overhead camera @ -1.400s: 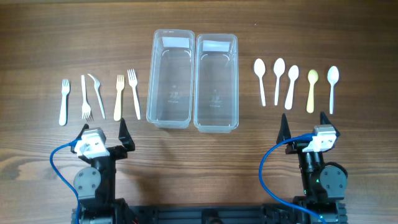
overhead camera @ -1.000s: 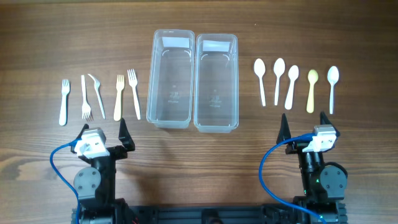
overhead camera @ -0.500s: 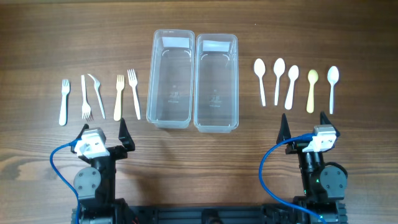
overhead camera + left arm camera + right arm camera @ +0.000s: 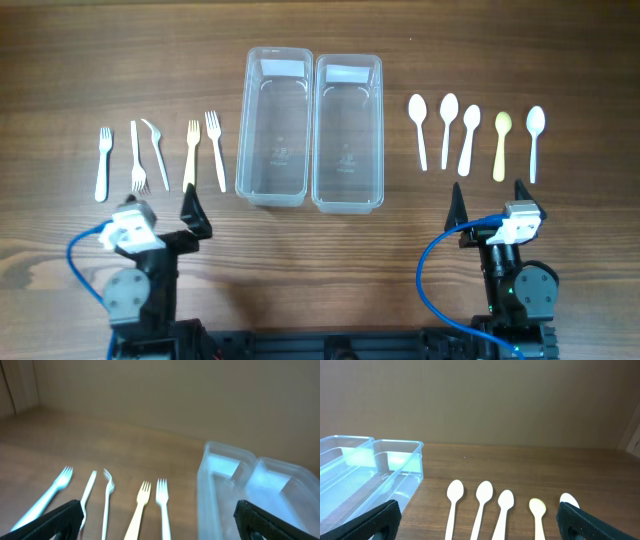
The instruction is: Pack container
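Two clear plastic tubs touching side by side at the far middle of the table (image 4: 400,250), left container (image 4: 274,120) and right container (image 4: 348,130), each with a whitish label patch (image 4: 281,67) at its far end; embossed floor marks too small to read. Five forks (image 4: 158,155) in a row to the left, one beige; five spoons (image 4: 468,138) to the right, one pale yellow. Left gripper (image 4: 160,520) spread wide and holding nothing, near the forks; right gripper (image 4: 489,195) likewise wide, nothing in it, near the spoons.

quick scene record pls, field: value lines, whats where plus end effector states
containers: left container and right container, clear, side by side, both empty
forks: five in a row, left of the containers
spoons: five in a row, right of the containers, one yellow
left end effector: open, empty, short of the forks
right end effector: open, empty, short of the spoons
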